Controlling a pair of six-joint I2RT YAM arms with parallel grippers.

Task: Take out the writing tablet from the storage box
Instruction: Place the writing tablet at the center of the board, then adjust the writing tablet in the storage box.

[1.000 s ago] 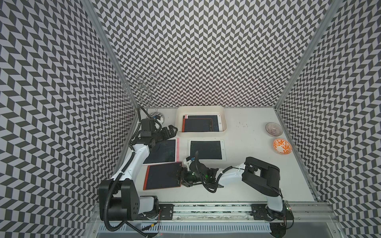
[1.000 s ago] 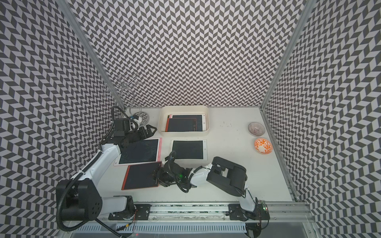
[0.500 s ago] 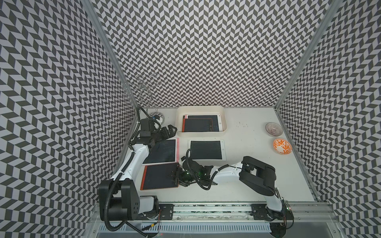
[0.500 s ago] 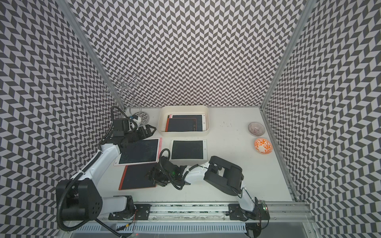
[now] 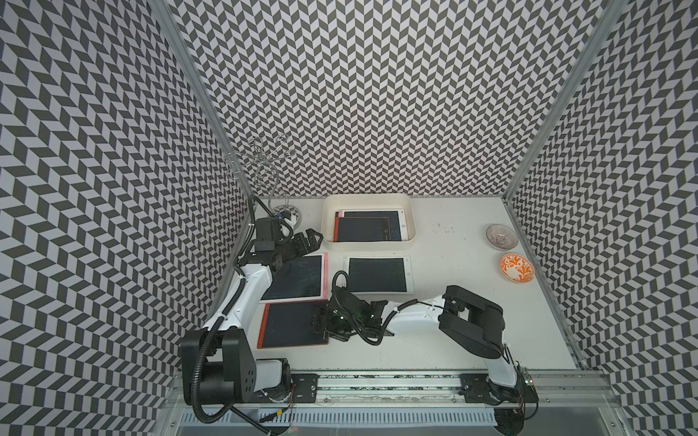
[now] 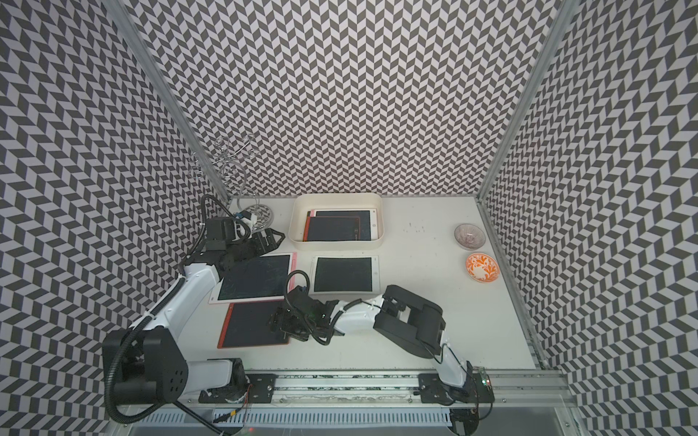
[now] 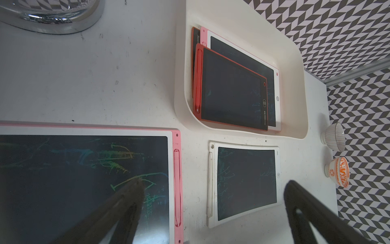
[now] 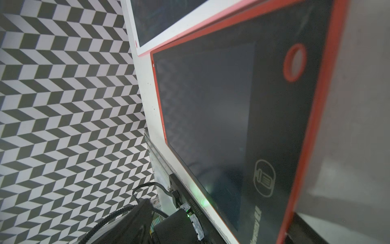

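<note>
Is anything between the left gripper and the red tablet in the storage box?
Only the low side wall of the storage box separates the left gripper from the red tablet; nothing covers that tablet from above.

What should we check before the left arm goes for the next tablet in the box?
1. Left gripper open and empty: ok.
2. Storage box holds tablets, top red tablet uncovered: ok.
3. Front red tablet lies on the table: ok.
4. Right gripper free of it: jaws open, but still at its edge.
5. Bare table to the right of the white tablet for the next drop: ok.
</note>
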